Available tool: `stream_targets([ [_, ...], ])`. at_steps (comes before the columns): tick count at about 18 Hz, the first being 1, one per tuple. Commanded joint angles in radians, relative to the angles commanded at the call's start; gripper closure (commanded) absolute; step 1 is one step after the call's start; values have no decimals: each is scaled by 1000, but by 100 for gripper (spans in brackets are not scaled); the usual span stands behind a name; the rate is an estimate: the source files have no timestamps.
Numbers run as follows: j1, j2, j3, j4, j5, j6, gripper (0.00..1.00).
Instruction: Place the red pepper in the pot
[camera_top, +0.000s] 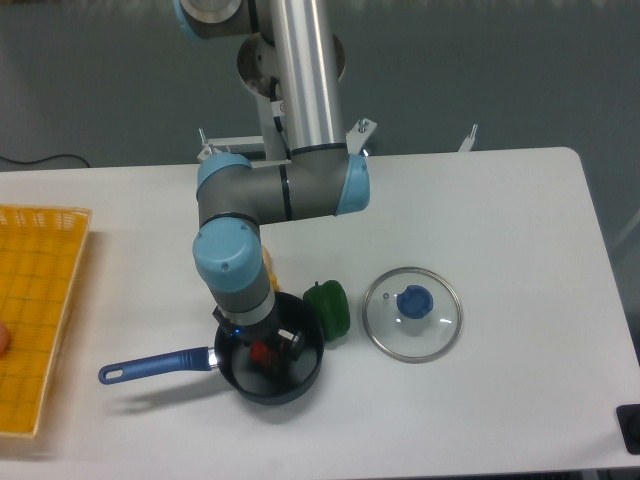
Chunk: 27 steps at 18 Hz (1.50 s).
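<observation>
Where the arm bends down over the front of the white bench (500, 200), the gripper (268, 350) hangs inside the mouth of the pot (300, 385), a black saucepan with a blue handle (155, 366) reaching left. The red pepper (264, 351) shows as a small red spot within the pot, between the dark fingers (293, 342). Fingers stand on either side of it; whether they grip it or sit slightly apart from it, cannot tell at this size. Whether the pepper rests on the pot's floor or hangs just above it, also unclear.

Green pepper (329, 306) just beside the pot's right rim, touching or nearly so. Glass lid (412, 313) with blue knob lies flat to the right of the green pepper, apart from it. A bit of yellow (270, 273) peeks out behind the arm's wrist. Yellow basket (35, 310) at the left edge of the bench, well apart from the pot
</observation>
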Motion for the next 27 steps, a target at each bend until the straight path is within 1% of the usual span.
stream_targets([
  [2, 0, 0, 0, 0, 0, 0, 35],
  [3, 0, 0, 0, 2, 2, 2, 32],
  [5, -3, -3, 0, 2, 2, 2, 29],
  [6, -3, -5, 2, 3, 2, 2, 26],
  [8, -3, -6, 2, 3, 2, 3, 23],
  [9, -3, -6, 2, 3, 2, 5, 17],
  [10, -3, -6, 2, 3, 2, 5, 15],
  [14, -6, -6, 2, 2, 3, 5, 15],
  [15, -6, -5, 2, 3, 2, 5, 12],
  [16, -6, -3, 5, 3, 2, 8, 0],
  [21, -5, 20, 34, 0, 2, 23, 0],
  [24, -3, 35, 46, -6, 3, 144, 0],
  [27, 12, 77, 44, -15, 5, 235, 0],
])
